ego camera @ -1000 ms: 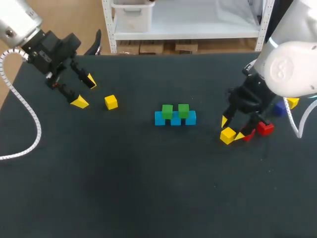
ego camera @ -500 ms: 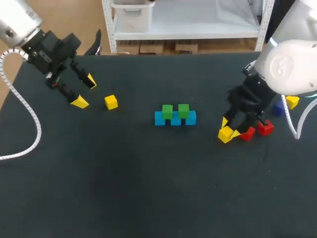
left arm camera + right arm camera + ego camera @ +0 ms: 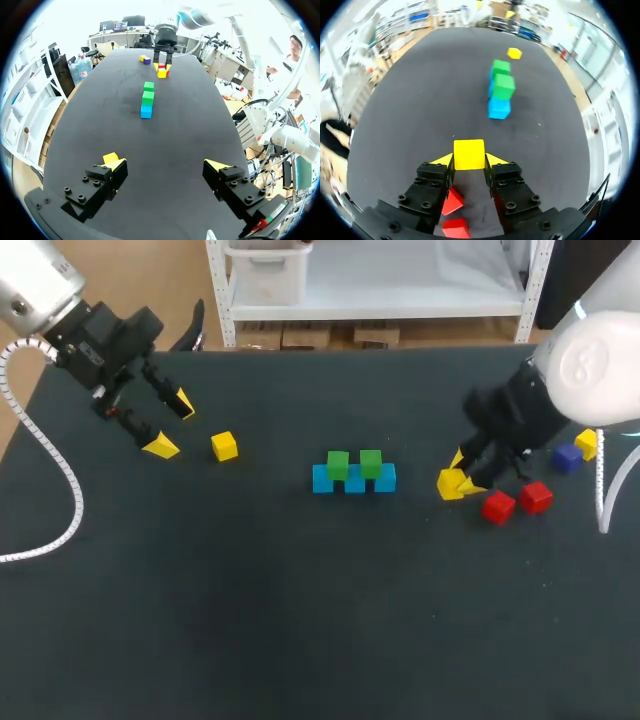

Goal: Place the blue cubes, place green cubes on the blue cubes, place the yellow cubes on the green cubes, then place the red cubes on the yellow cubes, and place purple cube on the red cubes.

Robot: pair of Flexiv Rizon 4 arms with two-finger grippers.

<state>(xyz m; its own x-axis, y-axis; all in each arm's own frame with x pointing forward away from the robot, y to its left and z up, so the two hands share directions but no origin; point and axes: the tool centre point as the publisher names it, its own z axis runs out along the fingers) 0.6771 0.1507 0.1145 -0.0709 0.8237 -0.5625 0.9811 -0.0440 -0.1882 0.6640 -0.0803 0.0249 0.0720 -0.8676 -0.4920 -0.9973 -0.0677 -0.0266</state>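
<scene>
Head view: blue cubes [image 3: 354, 481] carry two green cubes [image 3: 338, 463]; right claw [image 3: 457, 476] clamps one yellow cube [image 3: 448, 484], left claw [image 3: 171, 425] gapes empty; yellow, red, purple layers unbuilt.

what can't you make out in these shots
Right wrist view: blue cubes, count unclear; green cubes hide those behind the nearest.
Head view: far yellow cube, part behind right arm.
Left wrist view: loose yellow cube, partly behind a finger of the left tool.
</scene>
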